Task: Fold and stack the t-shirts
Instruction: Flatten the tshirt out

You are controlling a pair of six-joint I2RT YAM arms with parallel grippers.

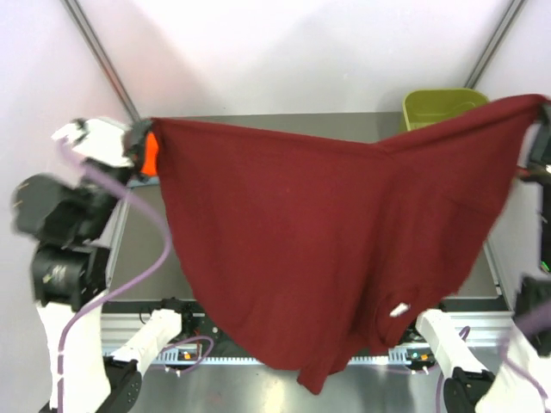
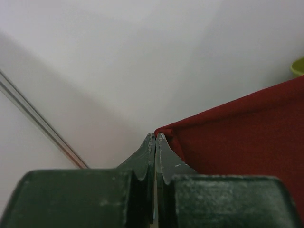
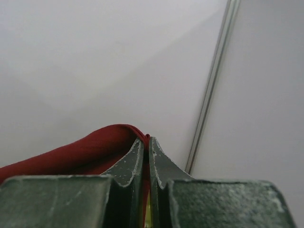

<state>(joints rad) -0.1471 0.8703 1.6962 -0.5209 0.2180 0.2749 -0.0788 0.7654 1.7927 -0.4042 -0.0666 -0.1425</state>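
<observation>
A dark maroon t-shirt [image 1: 327, 232] hangs spread wide in the air above the table, stretched between both grippers. Its lower part sags toward the near edge, and a small white tag [image 1: 399, 311] shows near the bottom. My left gripper [image 1: 148, 138] is raised at the upper left, shut on one corner of the shirt. In the left wrist view the cloth [image 2: 247, 137] runs off to the right from the closed gripper [image 2: 156, 137]. My right gripper [image 1: 538, 116] is raised at the far right, and in its wrist view it [image 3: 147, 139] is shut with the maroon cloth [image 3: 71, 154] pinched between the fingers.
An olive-green bin [image 1: 443, 103] stands at the back right, partly behind the shirt, and its rim [image 2: 299, 66] shows in the left wrist view. The dark table [image 1: 146, 249] lies below, mostly hidden by the cloth. White walls and metal frame bars enclose the space.
</observation>
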